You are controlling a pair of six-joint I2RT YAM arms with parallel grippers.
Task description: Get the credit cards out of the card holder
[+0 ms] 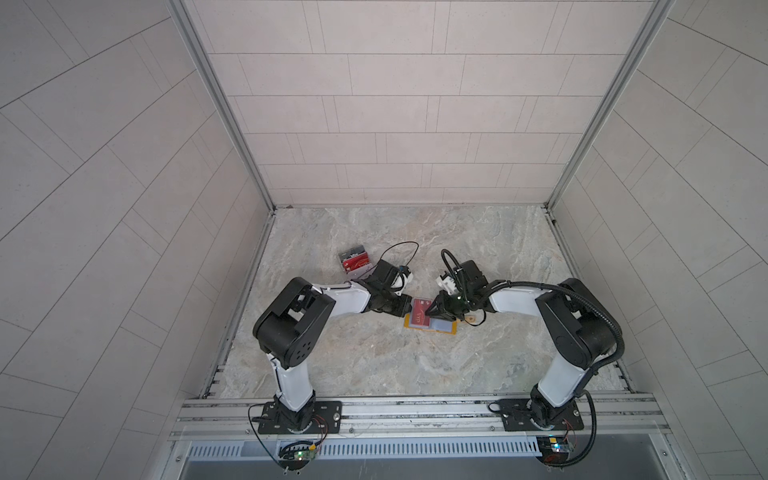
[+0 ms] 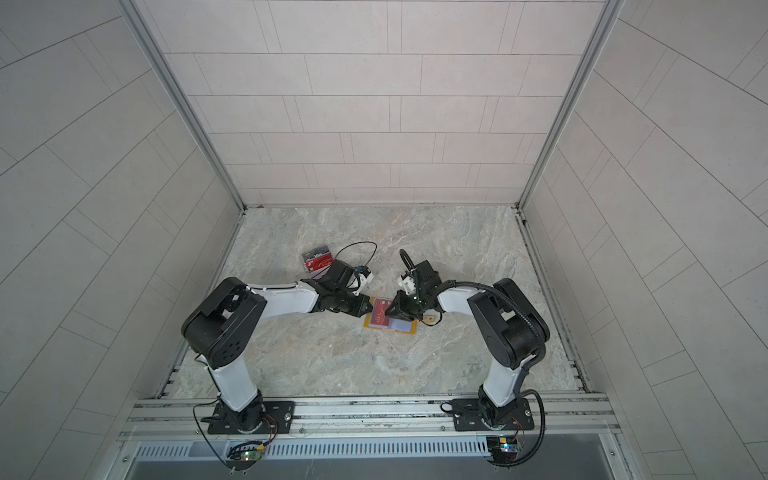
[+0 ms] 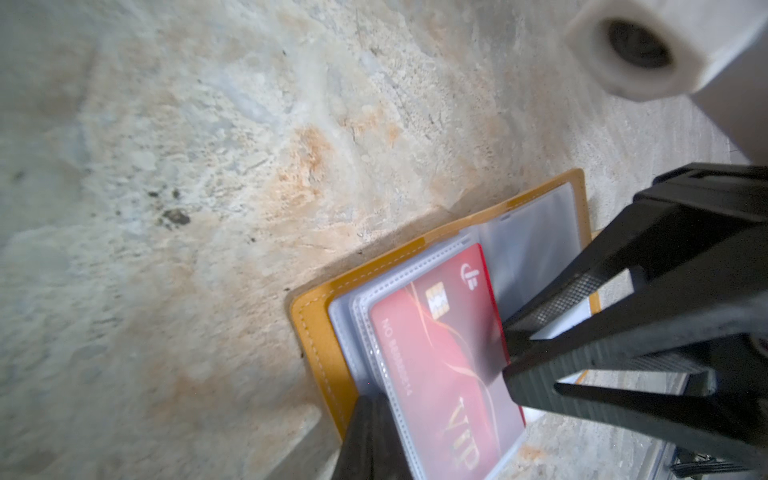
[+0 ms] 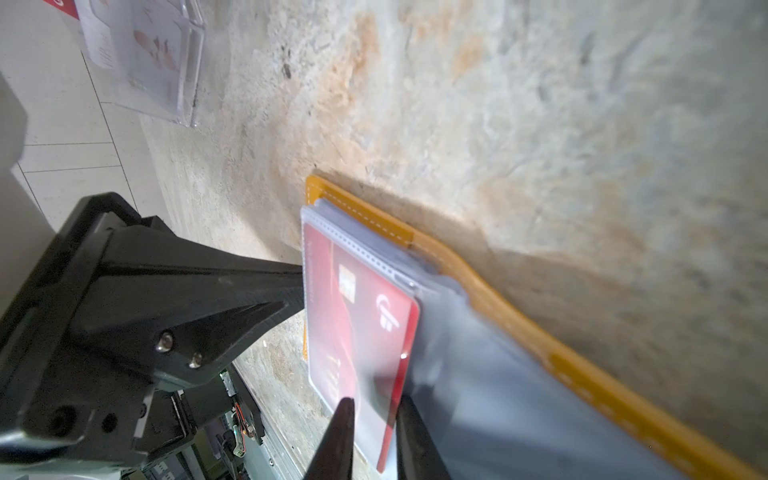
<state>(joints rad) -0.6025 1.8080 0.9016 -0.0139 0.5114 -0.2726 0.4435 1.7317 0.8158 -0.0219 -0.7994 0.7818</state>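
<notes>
Pull-out step in hand: the card holder (image 3: pixel 316 332) is lying open on the table (image 1: pixel 374 353) between the arms. The left gripper (image 4: pixel 295 291) is sitting clamped shut at the outer edge of the clear sleeves (image 3: pixel 345 332), seemingly pinning them. The right gripper (image 4: pixel 374 405) is open at the free edge of the red card (image 3: pixel 440 353), which is poking slightly out of its sleeve. The next move is calling for a pinch and a straight pull along the pocket, with the left bracing. The card is showing "VIP" in gold and "NO" with blurred digits.
</notes>
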